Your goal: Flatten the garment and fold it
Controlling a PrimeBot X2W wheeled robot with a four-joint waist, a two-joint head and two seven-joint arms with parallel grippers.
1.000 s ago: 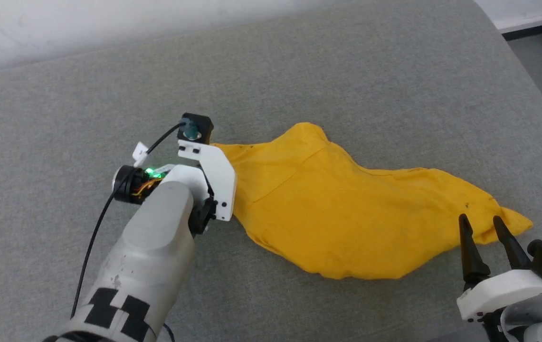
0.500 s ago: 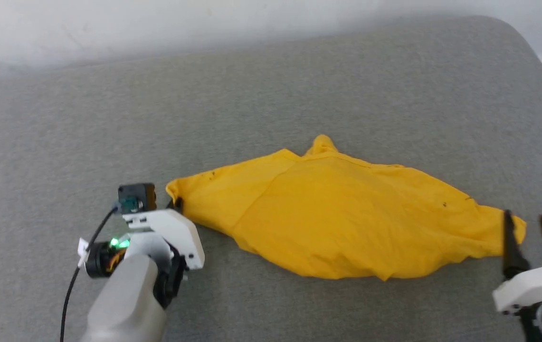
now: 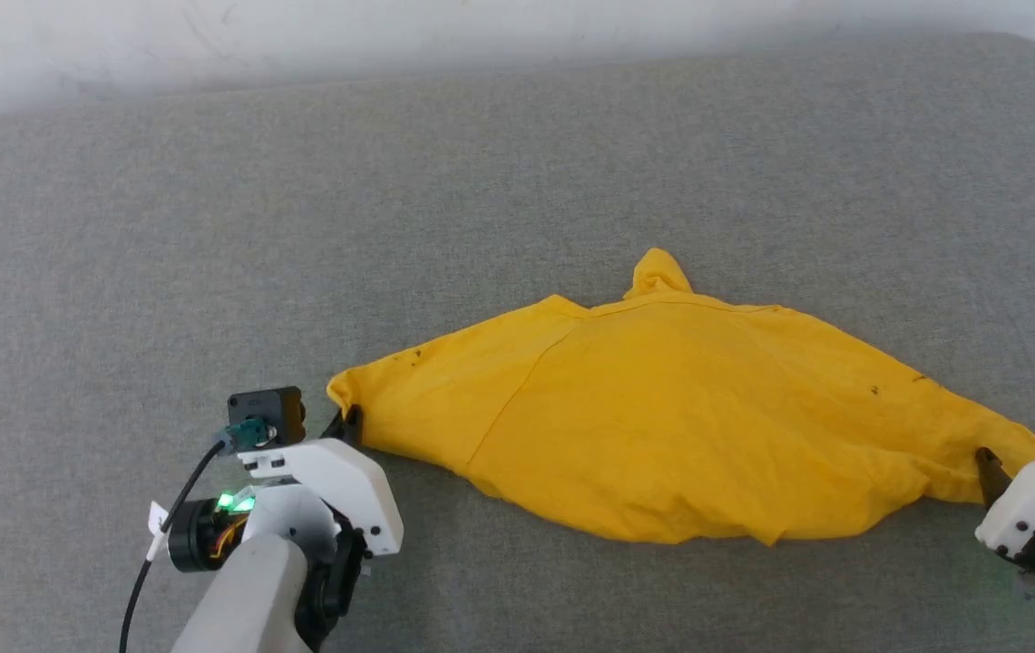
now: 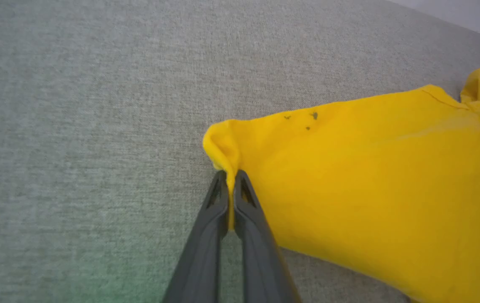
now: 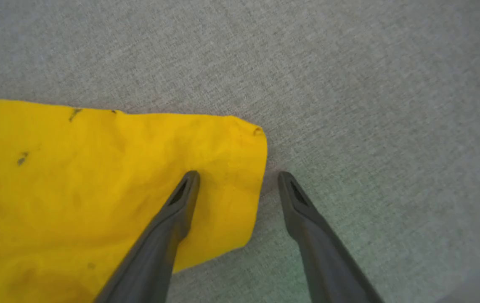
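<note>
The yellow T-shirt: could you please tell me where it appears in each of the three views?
Head view: the yellow T-shirt lies spread across the lower middle.
Left wrist view: it takes up the right half, and the left gripper has its jaws shut on its corner.
Right wrist view: it takes up the left half, and its end shows between the right gripper's open jaws.
Shared landmark: the grey woven surface beneath it.

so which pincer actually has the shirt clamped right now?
The left pincer: its fingers are shut on a bunched corner of the garment. The right pincer is open, one finger over the opposite corner, the other over the grey surface.
</note>
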